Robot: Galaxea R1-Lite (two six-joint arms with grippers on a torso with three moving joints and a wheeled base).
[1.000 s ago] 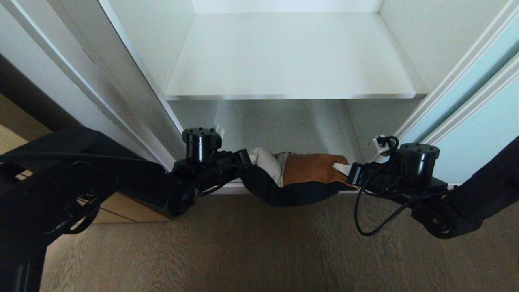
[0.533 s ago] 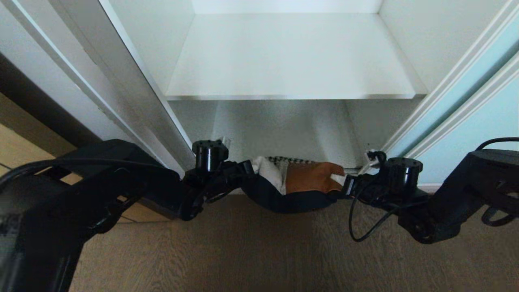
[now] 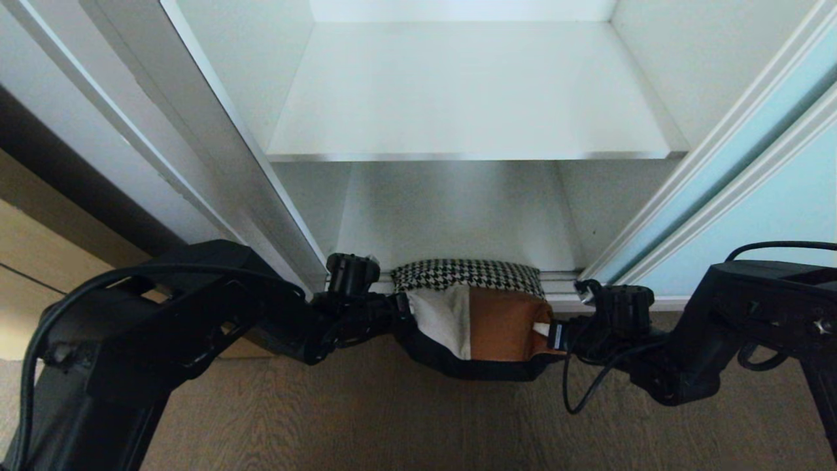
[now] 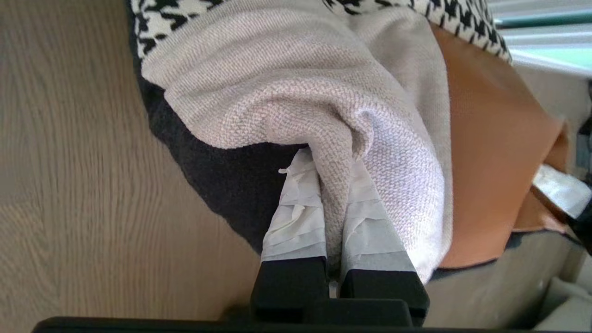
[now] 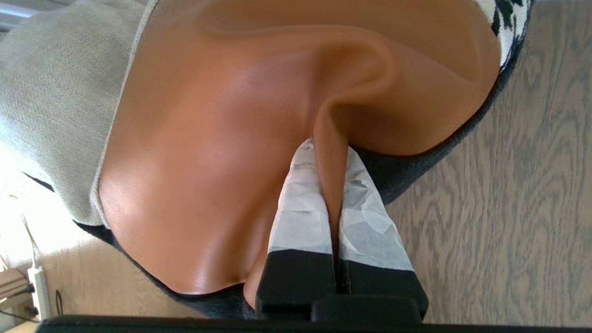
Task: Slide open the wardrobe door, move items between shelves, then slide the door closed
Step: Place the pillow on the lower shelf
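From the head view, one soft patchwork cushion hangs between the two grippers, just in front of the wardrobe's floor track and above the wooden floor point(image 3: 392, 418). A houndstooth piece shows along the top, a cream cloth and a tan piece in the middle, and a dark knit sags beneath like a sling. The left gripper point(image 3: 400, 307) pinches the cushion's left end, the right gripper point(image 3: 549, 332) its right end. The shelves point(image 3: 471, 98) stand bare above, and the sliding wardrobe door point(image 3: 771, 196) is pushed aside on the right.

In the left wrist view, the left gripper point(image 4: 330, 185) is clamped narrow on a fold of coarse cream weave, its taped fingers point(image 4: 296, 217) almost meeting.

In the right wrist view, the right gripper point(image 5: 330, 185) is squeezed on a ridge of the smooth tan piece, which looks leather-like and likely slippery.

The cushion seems light but limp. Only single folds are held. Gripping more of the cushion at each end would probably be safer.
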